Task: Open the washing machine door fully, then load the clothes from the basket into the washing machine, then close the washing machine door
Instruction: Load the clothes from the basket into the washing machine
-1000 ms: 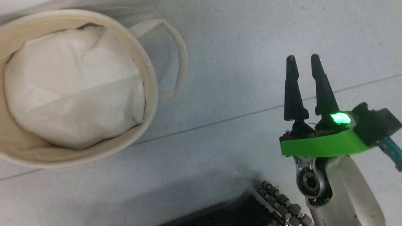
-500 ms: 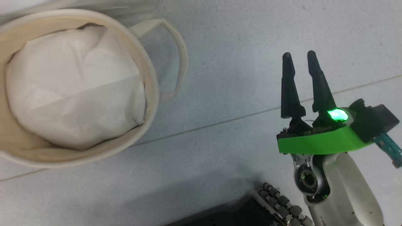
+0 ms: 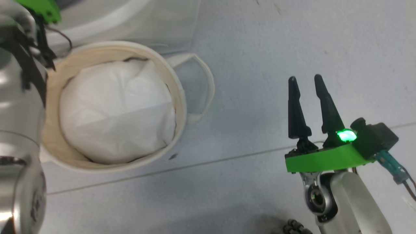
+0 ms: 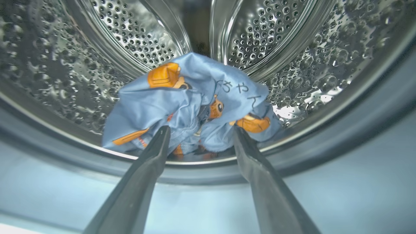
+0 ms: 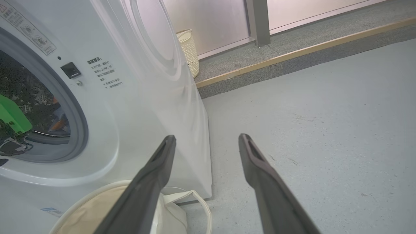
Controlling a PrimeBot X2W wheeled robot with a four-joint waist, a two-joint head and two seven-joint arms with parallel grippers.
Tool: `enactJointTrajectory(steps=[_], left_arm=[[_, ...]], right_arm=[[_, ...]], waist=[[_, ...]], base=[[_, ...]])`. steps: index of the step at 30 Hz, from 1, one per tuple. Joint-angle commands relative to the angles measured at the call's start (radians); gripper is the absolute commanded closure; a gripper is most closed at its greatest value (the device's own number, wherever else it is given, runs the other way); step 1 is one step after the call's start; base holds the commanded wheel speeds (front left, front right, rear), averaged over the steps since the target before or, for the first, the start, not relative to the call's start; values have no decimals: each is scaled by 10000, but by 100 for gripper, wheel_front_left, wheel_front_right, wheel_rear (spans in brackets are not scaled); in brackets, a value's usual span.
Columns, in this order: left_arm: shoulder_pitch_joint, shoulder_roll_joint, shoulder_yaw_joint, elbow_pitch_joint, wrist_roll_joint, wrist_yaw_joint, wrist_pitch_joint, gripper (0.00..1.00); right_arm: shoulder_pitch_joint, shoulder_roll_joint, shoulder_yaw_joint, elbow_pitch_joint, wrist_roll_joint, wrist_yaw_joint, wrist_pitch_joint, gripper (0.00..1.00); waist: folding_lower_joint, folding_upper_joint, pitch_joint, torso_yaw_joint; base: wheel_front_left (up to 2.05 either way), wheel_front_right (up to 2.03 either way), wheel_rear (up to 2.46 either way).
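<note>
A light blue garment with orange marks, part of the clothes, lies crumpled at the front of the washing machine's steel drum. My left gripper is open just in front of it, the fingers apart and holding nothing. The white washing machine stands at the left of the right wrist view. The cream basket sits on the floor before it, holding a plain white sheet. My right gripper is open and empty, well to the right of the basket. The washing machine door is out of view.
My silver left arm runs up the left edge of the head view beside the basket. Grey floor spreads between the basket and my right gripper. A pale woven bin and a raised kerb lie beyond the machine.
The head camera has shifted, so the basket now sits lower and further right and my left arm shows at the left edge. The right gripper stays open. My left gripper has opened.
</note>
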Motion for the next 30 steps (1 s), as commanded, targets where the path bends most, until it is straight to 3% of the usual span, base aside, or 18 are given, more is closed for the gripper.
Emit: enactJointTrajectory(steps=[1,7,18,30], left_arm=[[157,321,37,-222,-117,-34,-142,0],[1638,-232,-78,-286,-194,-233,-248,0],[4913,-914,-142,-1798,-308,-363,-260,0],[8117,-1294,82,-4445,-595,182,-261,0]], right_arm=[[342,-20,162,-224,-86,73,-49,0],[723,-20,4,-2,-241,73,-49,0],[1701,-20,-647,235,-339,73,-49,0],[2787,-20,-1197,56,-253,73,-49,0]], waist=[[0,0,-619,395],[0,0,-1732,804],[0,0,-3843,1340],[0,0,-5430,1827]], base=[[0,0,0],[0,0,0],[0,0,0],[0,0,0]])
